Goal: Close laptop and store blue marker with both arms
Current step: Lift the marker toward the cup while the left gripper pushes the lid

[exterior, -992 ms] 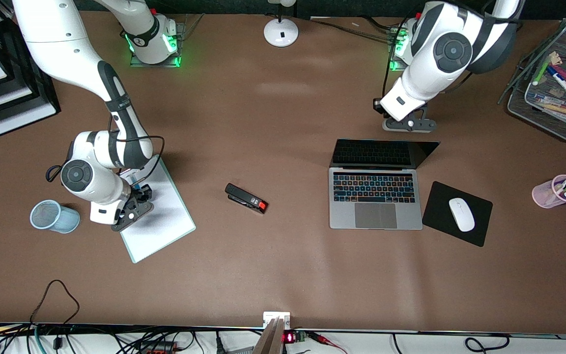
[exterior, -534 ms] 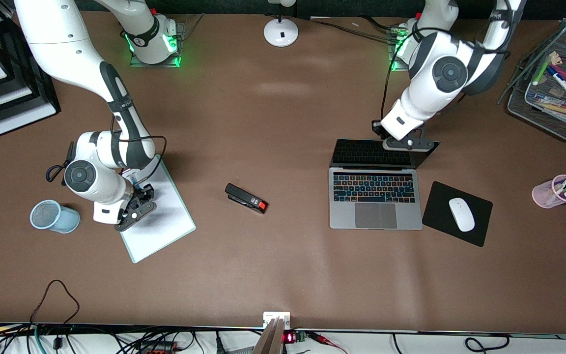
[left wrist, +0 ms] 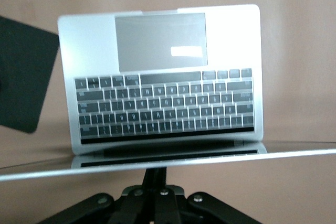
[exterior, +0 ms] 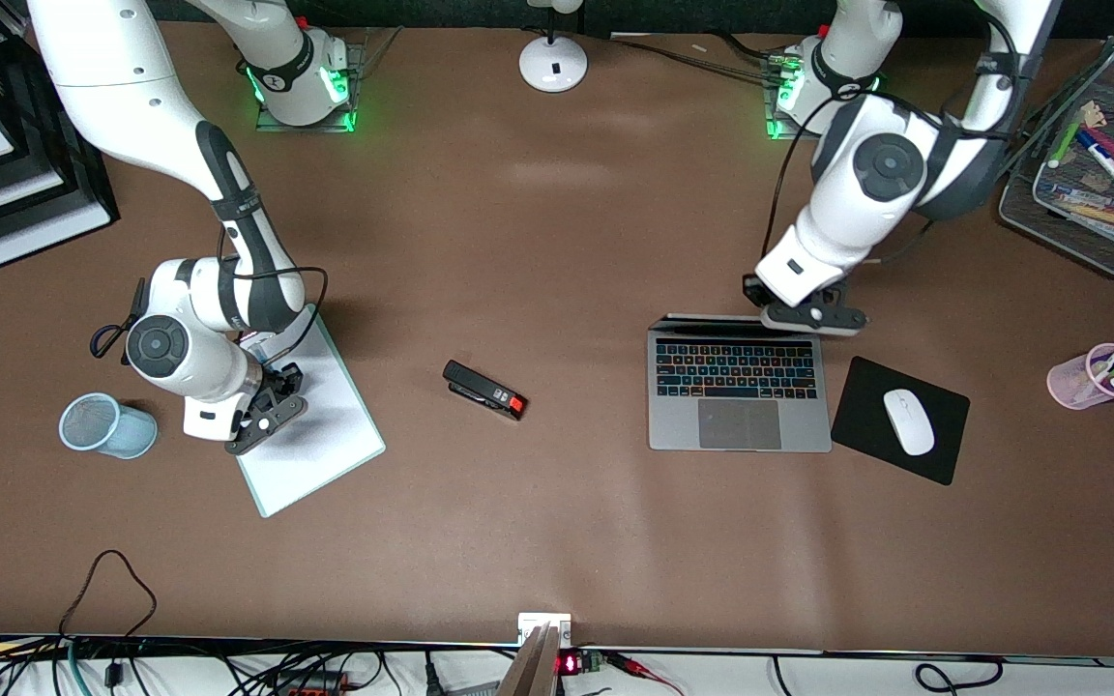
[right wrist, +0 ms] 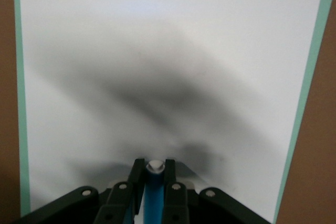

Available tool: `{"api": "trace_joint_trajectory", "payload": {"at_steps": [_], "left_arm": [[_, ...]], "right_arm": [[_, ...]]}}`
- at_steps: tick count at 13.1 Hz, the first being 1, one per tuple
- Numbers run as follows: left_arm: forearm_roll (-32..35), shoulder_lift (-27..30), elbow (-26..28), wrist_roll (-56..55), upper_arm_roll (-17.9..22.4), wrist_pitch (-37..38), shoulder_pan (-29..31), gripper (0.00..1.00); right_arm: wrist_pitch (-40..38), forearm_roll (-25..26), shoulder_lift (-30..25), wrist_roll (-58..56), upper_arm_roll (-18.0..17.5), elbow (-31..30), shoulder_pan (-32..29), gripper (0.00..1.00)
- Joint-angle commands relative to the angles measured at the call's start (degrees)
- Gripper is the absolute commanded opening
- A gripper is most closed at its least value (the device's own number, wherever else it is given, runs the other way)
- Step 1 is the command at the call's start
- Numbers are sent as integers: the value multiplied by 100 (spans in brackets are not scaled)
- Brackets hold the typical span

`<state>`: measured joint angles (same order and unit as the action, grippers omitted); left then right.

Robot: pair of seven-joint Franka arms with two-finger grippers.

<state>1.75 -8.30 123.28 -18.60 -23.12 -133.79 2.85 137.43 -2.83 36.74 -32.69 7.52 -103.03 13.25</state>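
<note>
The silver-grey laptop (exterior: pixel 739 425) lies open toward the left arm's end of the table, keys lit. Its lid (exterior: pixel 712 319) stands about upright, seen edge-on as a thin strip. My left gripper (exterior: pixel 813 314) is shut and rests against the lid's back by its top edge. In the left wrist view my left gripper (left wrist: pixel 156 171) sits just under the lid's edge, with the laptop's keyboard (left wrist: pixel 163 103) past it. My right gripper (exterior: pixel 272 382) is low over the white clipboard (exterior: pixel 325 445) and shut on the blue marker (right wrist: pixel 154 192), white end out.
A blue mesh cup (exterior: pixel 102 425) lies beside the clipboard. A black stapler (exterior: pixel 484 390) is mid-table. A white mouse (exterior: pixel 908 421) sits on a black pad (exterior: pixel 866 387) beside the laptop. A pink pen cup (exterior: pixel 1094 377), wire basket (exterior: pixel 1089 232) and lamp base (exterior: pixel 553 63) stand around.
My left gripper has come down against the lid and pushed it from leaning back to about upright. My right gripper with the marker has barely moved.
</note>
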Motion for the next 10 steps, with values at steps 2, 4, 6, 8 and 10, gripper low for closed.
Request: {"api": "trace_joint_trajectory", "payload": {"at_steps": [2,4,6,8,10], "left_arm": [[150,-575,-445,75,0,-234,101,0],[158,-733,-480,75,9,-393,102,0],[630,-944,-672,75,9,-393,102,0],[695,-1155,-892,75,0,-393,180,0],[703,-1383,-1103,136,0,-393,190,0]], "right_arm": [[56,-24,97,-106,-23,20,-24,22],[47,-24,97,-106,-23,20,-33,21],[30,-24,79,-97,-23,90,-33,3],[-275,-24,-121,-106,-5,291,-42,1],[-1126,-24,-289,-150,-5,878,-225,1]]}}
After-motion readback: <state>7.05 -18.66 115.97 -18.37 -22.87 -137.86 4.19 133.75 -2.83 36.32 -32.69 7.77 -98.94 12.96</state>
